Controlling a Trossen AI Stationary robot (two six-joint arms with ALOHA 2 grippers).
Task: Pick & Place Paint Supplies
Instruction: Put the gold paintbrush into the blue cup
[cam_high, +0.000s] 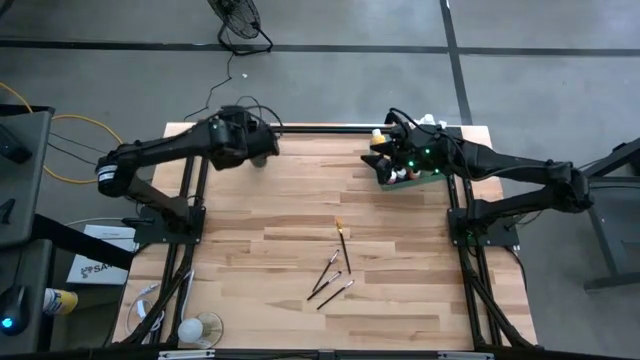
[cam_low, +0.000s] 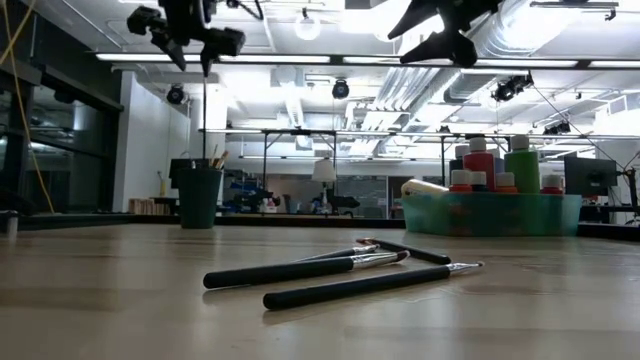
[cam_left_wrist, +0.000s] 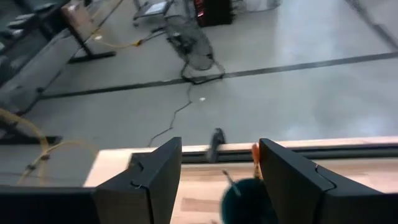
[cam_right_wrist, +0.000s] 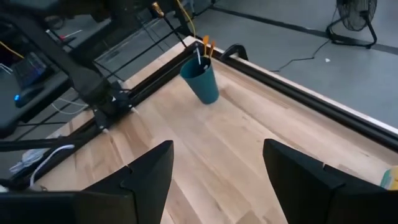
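Low view only: paint bottles (cam_low: 478, 160) stood in the green tray (cam_low: 490, 214), red and green, caps white; from above the right arm covered most of them.
Low and right wrist views: brush handles stuck out of the dark cup (cam_right_wrist: 201, 79).
Hidden: the cup lay under the left arm in the high view.
Brushes (cam_high: 334, 268): thin, dark-handled, four loose on the table's (cam_high: 260, 210) middle.
Left gripper (cam_left_wrist: 217, 186): fingers apart, empty, above the cup.
Right gripper (cam_right_wrist: 217, 180): fingers apart, empty, by the tray.
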